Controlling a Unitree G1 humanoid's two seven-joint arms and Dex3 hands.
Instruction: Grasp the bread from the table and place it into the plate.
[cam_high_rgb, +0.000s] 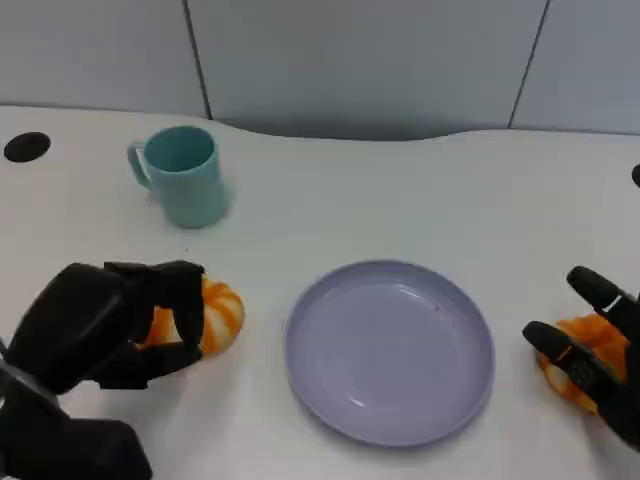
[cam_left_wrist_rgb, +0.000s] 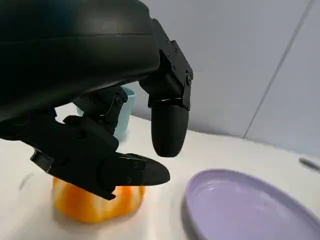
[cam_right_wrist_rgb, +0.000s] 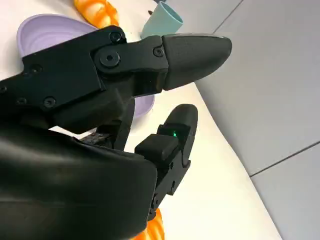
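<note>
Bread (cam_high_rgb: 218, 318) under curled left hand (cam_high_rgb: 112, 322), grip possibly incomplete.

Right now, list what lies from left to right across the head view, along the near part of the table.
Left hand → bread at its fingers → purple plate → second bread → right hand over that bread.

The plate (cam_high_rgb: 389, 350) is pale lilac, one plain colour without pattern. The mug (cam_high_rgb: 183, 176) is light turquoise, also plain. The bread near the left hand (cam_high_rgb: 215, 318) is orange with pale cream stripes, and the bread by the right hand (cam_high_rgb: 585, 350) has the same orange with lighter bands. Both hands, the left hand (cam_high_rgb: 120, 325) and the right hand (cam_high_rgb: 600, 345), are black. The table (cam_high_rgb: 400, 200) is white. The wall panels (cam_high_rgb: 360, 60) behind are grey-blue with dark seams.
</note>
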